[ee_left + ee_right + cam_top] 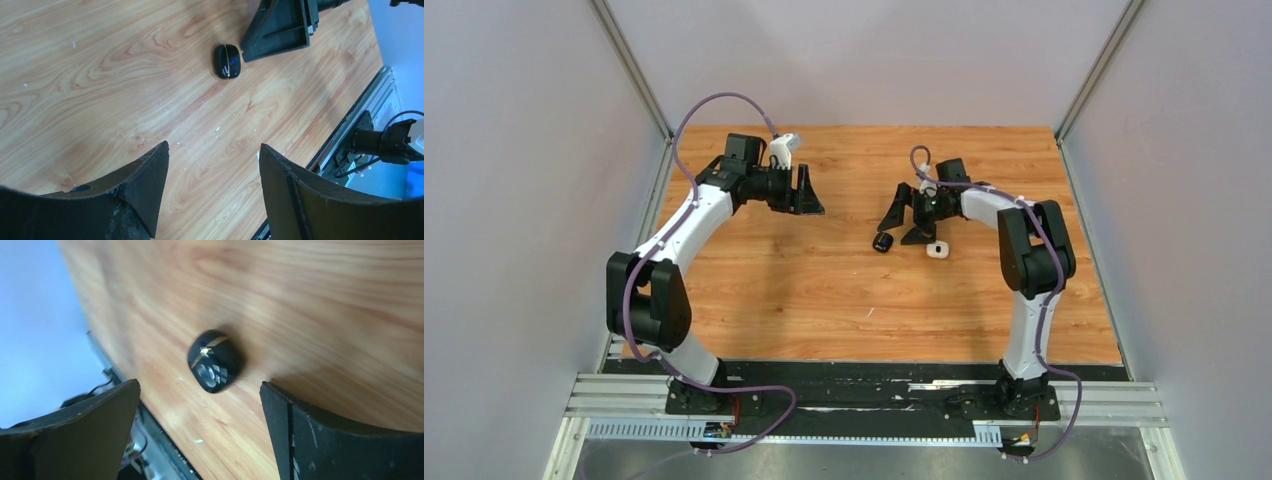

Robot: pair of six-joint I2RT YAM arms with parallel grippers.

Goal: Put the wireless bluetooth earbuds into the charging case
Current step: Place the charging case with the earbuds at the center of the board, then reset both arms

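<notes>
Right claw (906, 222) stands released, its jaws spread wide and tipped down toward 7 o'clock over the table (804, 290). Its arm folds at the elbow and the forearm reaches toward 9 o'clock. The black charging case (215, 361) lies shut and free on the wood, just off the claw at 7 o'clock. The white case (937, 250) lies at its 5 o'clock. The left claw (214, 146), likewise released and empty, points toward 3 o'clock, well apart from both cases. The earbuds themselves cannot be made out.

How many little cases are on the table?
2. Black case beside the right gripper, white case to its right in the top view. Others may be hidden.
</notes>
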